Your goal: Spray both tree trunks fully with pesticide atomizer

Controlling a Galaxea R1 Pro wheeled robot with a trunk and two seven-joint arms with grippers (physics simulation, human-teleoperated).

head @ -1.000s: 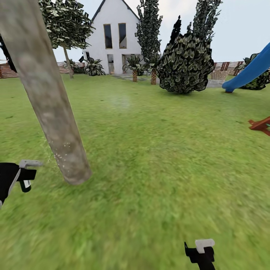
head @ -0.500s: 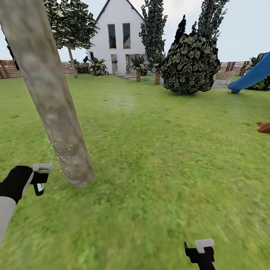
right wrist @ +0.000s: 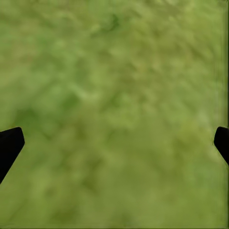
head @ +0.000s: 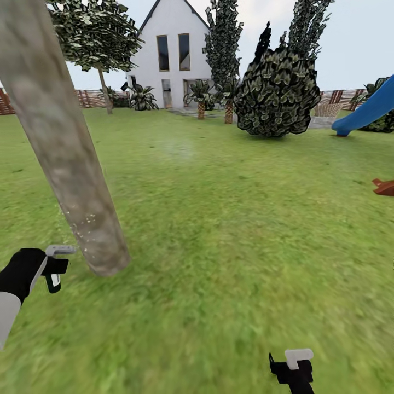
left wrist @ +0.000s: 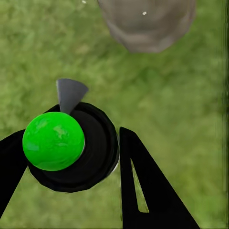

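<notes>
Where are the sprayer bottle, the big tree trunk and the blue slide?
sprayer bottle (left wrist: 53,140): left wrist view, on its round green top.
tree trunk (head: 60,148): head view, middle of the grey-tan column.
blue slide (head: 368,111): head view, on its sloping chute at the right edge.

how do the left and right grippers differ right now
The left gripper has its fingers closed around the atomizer, a black body with a green ball top; the right gripper is wide open and holds nothing. In the head view the left gripper sits close beside the base of the tree trunk; the right hangs over bare lawn, far from it. Both have black fingers.
</notes>
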